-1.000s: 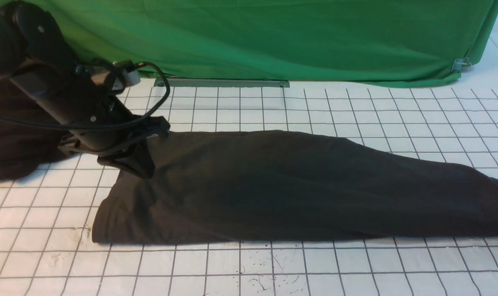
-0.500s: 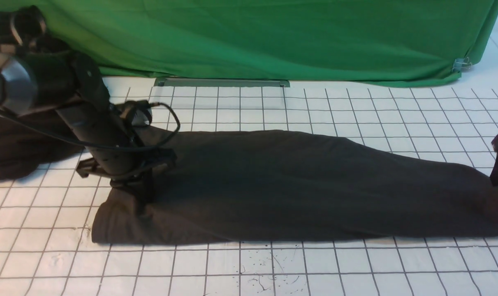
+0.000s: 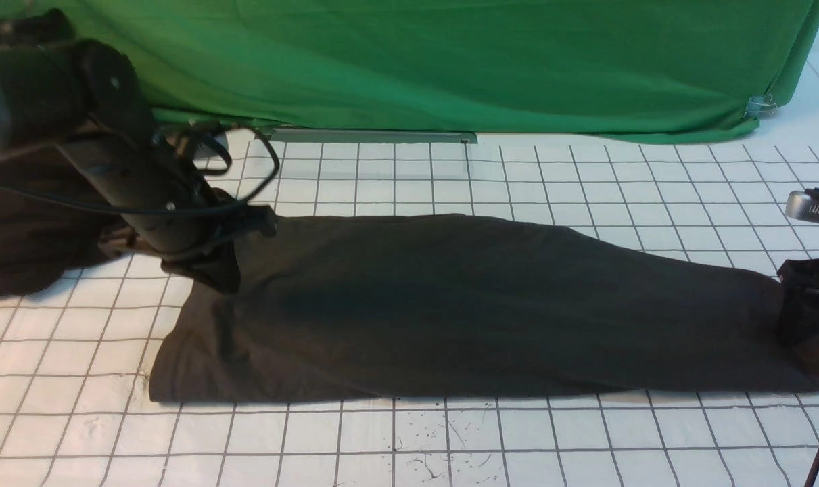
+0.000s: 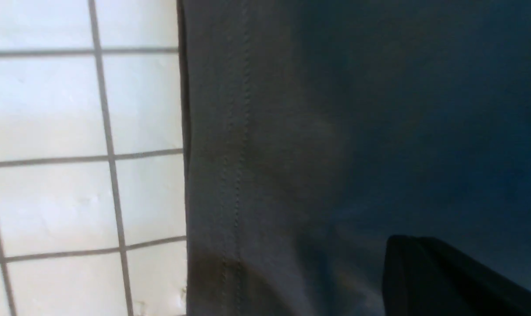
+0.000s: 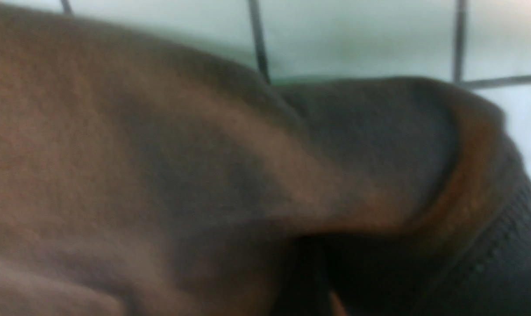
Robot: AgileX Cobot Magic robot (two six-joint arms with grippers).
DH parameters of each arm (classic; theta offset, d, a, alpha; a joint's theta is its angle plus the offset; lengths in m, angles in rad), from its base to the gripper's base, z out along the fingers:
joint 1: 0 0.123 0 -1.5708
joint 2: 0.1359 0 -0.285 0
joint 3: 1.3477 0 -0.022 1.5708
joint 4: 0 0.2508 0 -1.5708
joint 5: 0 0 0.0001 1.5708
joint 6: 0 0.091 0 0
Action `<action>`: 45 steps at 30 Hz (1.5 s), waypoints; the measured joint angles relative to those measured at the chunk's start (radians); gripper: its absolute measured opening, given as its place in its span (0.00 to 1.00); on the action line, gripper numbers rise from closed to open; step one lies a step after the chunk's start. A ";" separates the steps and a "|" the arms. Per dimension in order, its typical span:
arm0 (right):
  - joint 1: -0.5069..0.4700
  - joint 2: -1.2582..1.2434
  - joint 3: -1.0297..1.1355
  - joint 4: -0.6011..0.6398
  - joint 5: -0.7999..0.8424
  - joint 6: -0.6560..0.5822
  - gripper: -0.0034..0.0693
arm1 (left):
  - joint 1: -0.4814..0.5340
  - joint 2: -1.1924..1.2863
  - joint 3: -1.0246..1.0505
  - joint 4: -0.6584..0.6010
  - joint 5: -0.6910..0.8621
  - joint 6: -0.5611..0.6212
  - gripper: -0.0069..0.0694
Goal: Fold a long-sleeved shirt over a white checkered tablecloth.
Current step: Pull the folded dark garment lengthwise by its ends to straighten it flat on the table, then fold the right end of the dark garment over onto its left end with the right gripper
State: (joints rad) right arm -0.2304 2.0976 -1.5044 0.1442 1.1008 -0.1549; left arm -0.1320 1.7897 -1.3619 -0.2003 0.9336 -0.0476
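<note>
The shirt [image 3: 463,304] lies as a long dark band across the tablecloth [image 3: 517,439]. The left jaws are closed at the shirt's left end, by its stitched hem [image 4: 234,153]; we cannot tell whether they pinch cloth. The right jaws stand wide open, down on the shirt's right end, at the collar [image 5: 471,184]. A second dark heap [image 3: 17,250] lies near the shirt's left end.

- Left arm [image 3: 135,199] slants down and forward; left hand [image 3: 220,274] at its low end, tips down, jaws pressed together.
- Right hand [image 3: 797,314] low, tips down, jaws spread wide, mostly out of frame.
</note>
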 joint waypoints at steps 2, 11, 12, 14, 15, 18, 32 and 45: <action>0.000 0.006 -0.007 0.001 0.003 -0.026 0.78 | 0.000 -0.046 0.000 0.000 0.004 0.006 0.09; -0.002 0.002 -0.032 0.002 0.050 -0.068 0.10 | 0.000 -0.156 0.000 0.057 0.076 0.021 0.09; -0.003 -0.008 -0.046 -0.012 0.070 -0.047 0.09 | 0.000 -0.167 0.000 0.069 0.089 0.021 0.09; -0.004 -0.041 -0.074 -0.031 0.098 0.016 0.08 | 0.002 -0.188 0.000 0.096 0.108 0.021 0.09; -0.004 -0.049 -0.077 -0.031 0.100 0.020 0.08 | 0.002 -0.189 0.000 0.098 0.111 0.021 0.09; 0.009 -0.129 -0.101 -0.028 0.108 0.060 0.08 | 0.016 -0.204 0.000 0.113 0.126 0.009 0.09; 0.472 -0.306 -0.298 0.115 0.117 0.163 0.08 | 0.038 -0.204 0.002 0.104 0.092 -0.005 0.09; 0.871 0.002 -0.663 0.211 0.082 0.263 0.08 | 0.250 -0.204 0.002 0.045 0.080 -0.013 0.09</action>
State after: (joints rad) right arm 0.6407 2.0996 -2.1676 0.3555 1.1829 0.1080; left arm 0.1176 1.5862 -1.3600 -0.1557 1.0133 -0.0608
